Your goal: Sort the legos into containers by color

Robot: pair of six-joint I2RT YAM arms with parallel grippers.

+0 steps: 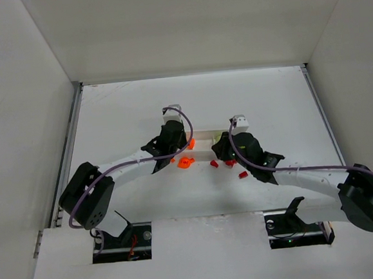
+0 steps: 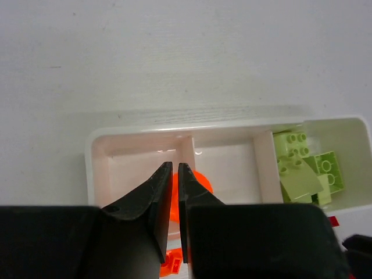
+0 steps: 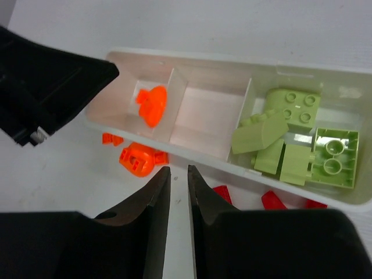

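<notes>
The white tray (image 3: 232, 58) has three compartments. An orange lego (image 3: 152, 104) lies in its left one, the middle one holds nothing, and several pale green legos (image 3: 279, 133) fill the right one (image 2: 302, 165). My left gripper (image 2: 175, 165) hangs over the tray's left end (image 1: 172, 140), shut with nothing held; the orange lego (image 2: 200, 180) shows just behind its tips. My right gripper (image 3: 178, 170) is shut and holds nothing, low over the table in front of the tray (image 1: 227, 149). Loose orange legos (image 3: 136, 160) and red legos (image 3: 222, 193) lie on the table by the tray's near wall.
In the top view the tray (image 1: 204, 138) sits mid-table between both arms, with orange pieces (image 1: 185, 163) and red pieces (image 1: 243, 174) just in front of it. White walls enclose the table on three sides.
</notes>
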